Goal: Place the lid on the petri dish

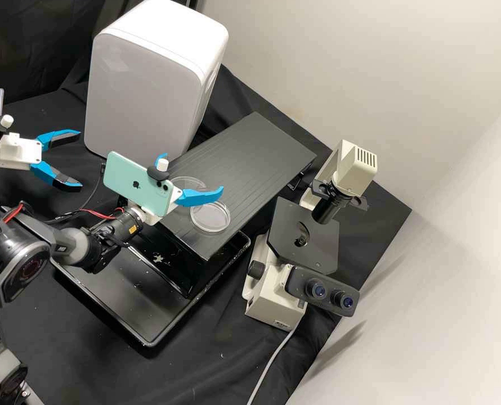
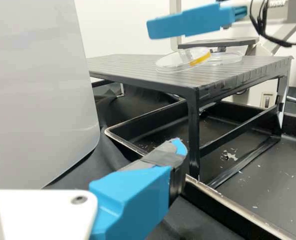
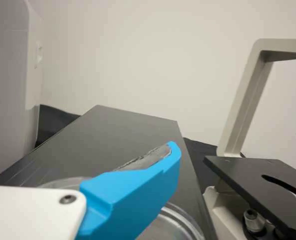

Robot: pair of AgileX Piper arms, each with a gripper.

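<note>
**Operator:** What does the counter look like?

**Spotter:** You have a black-draped counter (image 1: pixel 233 349) set against a pale wall (image 1: pixel 374 67). A tall white box (image 1: pixel 155 79) stands at the back. A white microscope (image 1: pixel 301 253) stands off to one side, with a grey cable (image 1: pixel 273 360) running toward the front. Between the two, a black ribbed platform (image 1: pixel 250 152) stands in a shallow black tray (image 1: pixel 121 304) flecked with white specks.

**Operator:** And the task's things?

**Spotter:** Both lie on the platform, near its front end. The petri dish (image 1: pixel 210 215) sits flat close to the edge. The lid (image 1: pixel 184 181) is just beside it, on the white box's side. Your right claw (image 1: pixel 193 172) hovers over the lid, spread wide and holding nothing. Your left claw (image 1: pixel 77 159) hangs by the white box, well apart from the platform, and it is also wide and empty.

**Operator:** What can't you make out?

**Spotter:** The mint phone (image 1: pixel 141 185) on your right wrist covers the claw's base and a corner of the platform. One blue finger (image 1: pixel 202 195) crosses the lid, so you cannot tell whether the two rims touch. Both pieces are clear and look alike but for a yellow strip on one rim, so which one is the lid is only my best reading. Your right arm crosses part of the tray, and your left arm is cut off at the frame's edge.
</note>
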